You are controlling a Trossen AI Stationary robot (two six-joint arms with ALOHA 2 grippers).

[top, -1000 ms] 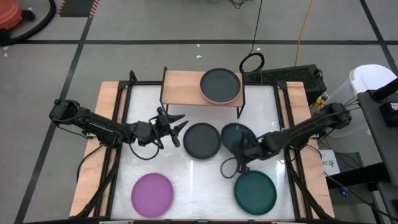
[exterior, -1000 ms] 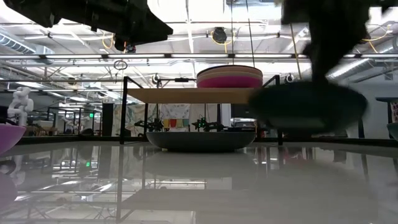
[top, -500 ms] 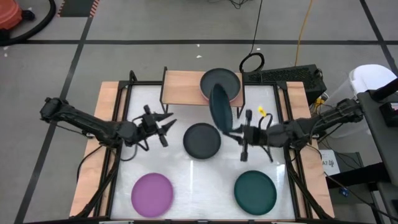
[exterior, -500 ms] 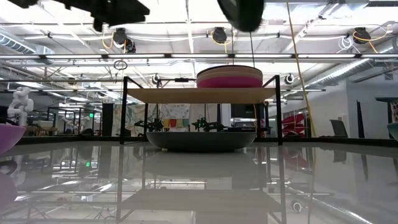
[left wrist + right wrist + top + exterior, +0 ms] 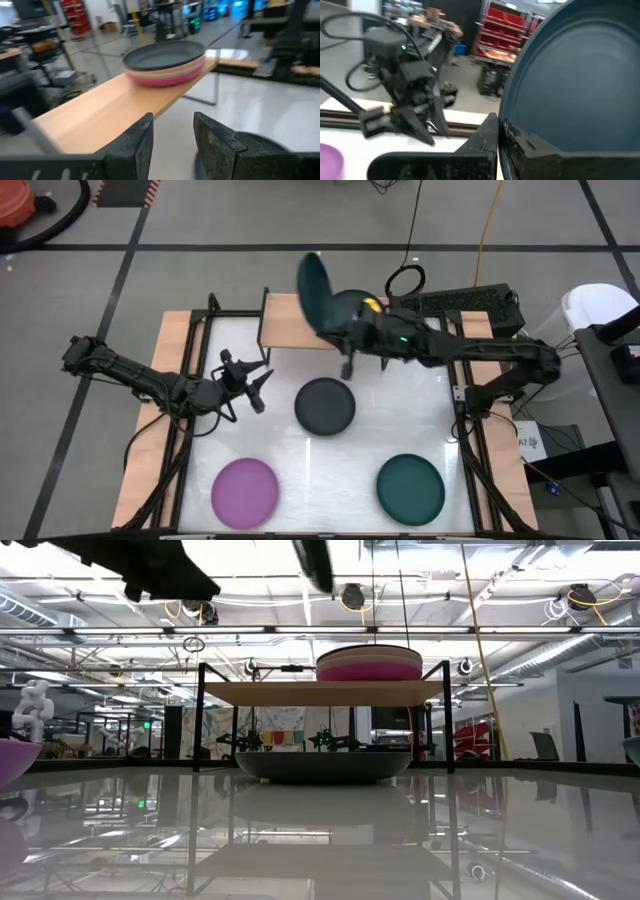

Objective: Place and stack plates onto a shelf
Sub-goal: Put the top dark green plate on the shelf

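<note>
On the white table (image 5: 300, 450) a charcoal plate (image 5: 324, 405) lies flat near the middle, with a purple plate (image 5: 245, 491) toward the front left and a dark teal plate (image 5: 410, 488) toward the front right, all well apart from one another. At the back stands the wooden shelf (image 5: 285, 322); on its right half rests a stack of plates (image 5: 165, 62), dark on top with beige and pink below. The right gripper (image 5: 345, 340) is raised over the shelf and pinches the rim of a blue-teal plate (image 5: 313, 292), which it holds tilted on edge above the shelf's middle, just beside the stack. The left gripper (image 5: 255, 380) hovers over the table's left side, fingers spread and holding nothing, pointing toward the shelf.
</note>
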